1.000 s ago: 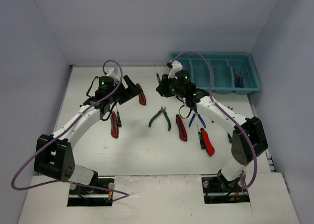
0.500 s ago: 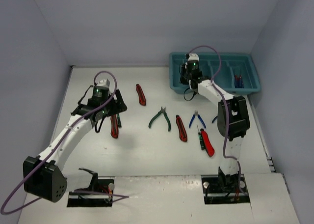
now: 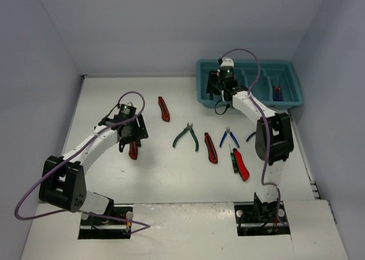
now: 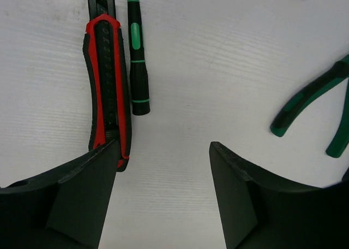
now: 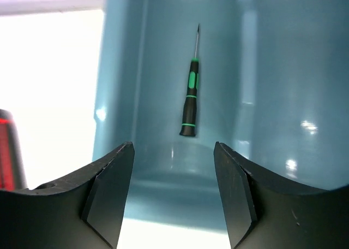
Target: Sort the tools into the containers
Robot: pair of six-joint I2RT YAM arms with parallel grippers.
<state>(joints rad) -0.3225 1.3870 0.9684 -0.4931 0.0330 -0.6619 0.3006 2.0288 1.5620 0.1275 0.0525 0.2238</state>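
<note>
Teal plastic rectangular tray (image 3: 285,105), four oblong compartments, at the far right corner of the white table (image 3: 171,174). Over its leftmost compartment, right gripper (image 5: 173,148): spread wide, pinching nothing. Beyond that gap, flat on the compartment floor, thin black-and-green screwdriver (image 5: 191,99), tip pointing away from the wrist camera, clear of both fingers (no contact visible). In the rightmost compartment, small red-and-blue tool (image 3: 277,93), too small to name. Left of the table's middle, left gripper (image 4: 163,150): likewise spread, holding nothing, close over the table. At the finger on the left of the wrist view, red-and-black utility knife (image 4: 106,85), lying lengthwise away from the camera, near end overlapped by that finger; touching or not, cannot tell. Just beside it on the right and parallel, second black-and-green screwdriver (image 4: 137,63), apart from both fingers. Off to the right in the same view, green-handled pliers (image 4: 316,107), handles only. Loose on the table between the arms, seen from the top camera: another red-and-black knife (image 3: 164,109) farther back, the green-handled pliers near the middle, a third red-and-black knife (image 3: 211,148) just right of them, blue-handled pliers (image 3: 229,138) next. Nearer the base of the right arm (image 3: 274,140), a fourth red-and-black knife (image 3: 241,165) with a dark screwdriver (image 3: 232,157) alongside. Blue handle end (image 3: 251,137) half hidden behind that arm, not identifiable.
</note>
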